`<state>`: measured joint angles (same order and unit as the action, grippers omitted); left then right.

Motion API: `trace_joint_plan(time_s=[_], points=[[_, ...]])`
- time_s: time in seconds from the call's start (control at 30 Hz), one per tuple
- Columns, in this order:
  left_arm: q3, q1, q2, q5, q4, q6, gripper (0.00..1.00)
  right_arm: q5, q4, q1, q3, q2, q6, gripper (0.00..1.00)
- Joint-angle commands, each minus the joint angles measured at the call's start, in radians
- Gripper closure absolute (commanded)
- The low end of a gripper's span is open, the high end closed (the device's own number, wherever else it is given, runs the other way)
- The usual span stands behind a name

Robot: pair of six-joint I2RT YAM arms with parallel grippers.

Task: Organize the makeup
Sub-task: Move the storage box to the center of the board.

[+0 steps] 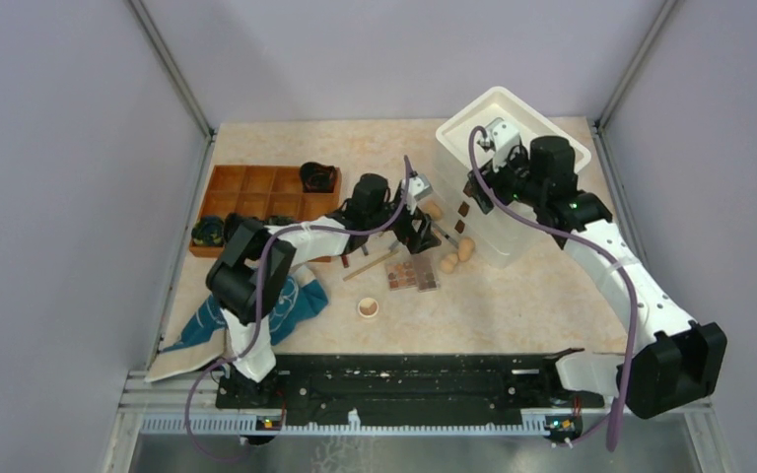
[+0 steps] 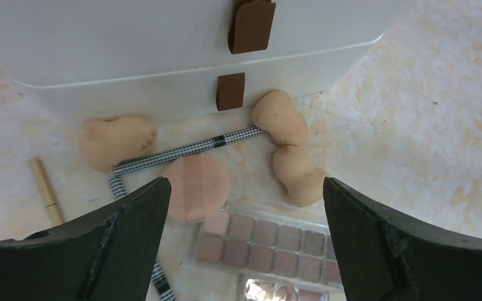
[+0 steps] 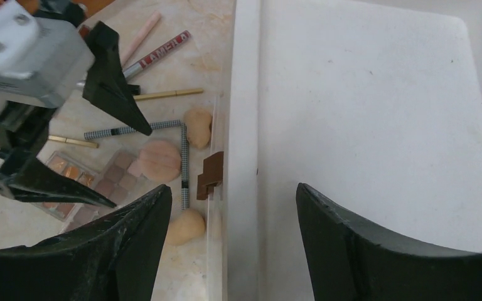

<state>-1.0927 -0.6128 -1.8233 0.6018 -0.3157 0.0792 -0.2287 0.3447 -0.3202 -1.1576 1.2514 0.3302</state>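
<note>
Currently left gripper point(image 2: 245, 188) hangs over the round pink puff point(image 2: 196, 187), jaws spread wide, nothing held. Makeup is bunched on the counter point(image 2: 414, 94) against the white bin point(image 2: 163, 56): checkered pencil point(image 2: 188, 149) touches a tan sponge point(image 2: 280, 116), eyeshadow palette point(image 2: 263, 238) just beside. Risk: closing drags neighbours. Right gripper point(image 3: 232, 191), jaws wide, empty, straddles the bin wall; arms near, could clash.

Beige table point(image 1: 513, 305), white bin point(image 1: 513, 99), wooden tray point(image 1: 256, 182), teal cloth point(image 1: 301, 301), eyeshadow palette point(image 1: 414, 274), tan sponges point(image 1: 465, 248), round compact point(image 1: 368, 308), pencils point(image 2: 188, 149).
</note>
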Motion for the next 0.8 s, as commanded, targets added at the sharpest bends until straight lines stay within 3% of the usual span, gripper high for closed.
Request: trace_joint_plan(time_s=[0.0, 0.37, 0.77], points=[[-0.063, -0.021, -0.105, 0.033, -0.169, -0.136, 0.05, -0.110, 0.006, 0.052, 0.018, -0.085, 0.021, 0.28], [-0.223, -0.036, -0.327, 0.094, -0.253, -0.305, 0.14, -0.234, -0.044, 0.177, 0.105, -0.207, -0.006, 0.27], [-0.340, -0.055, -0.438, 0.101, -0.253, -0.383, 0.21, -0.256, -0.059, 0.217, 0.152, -0.249, -0.015, 0.27]])
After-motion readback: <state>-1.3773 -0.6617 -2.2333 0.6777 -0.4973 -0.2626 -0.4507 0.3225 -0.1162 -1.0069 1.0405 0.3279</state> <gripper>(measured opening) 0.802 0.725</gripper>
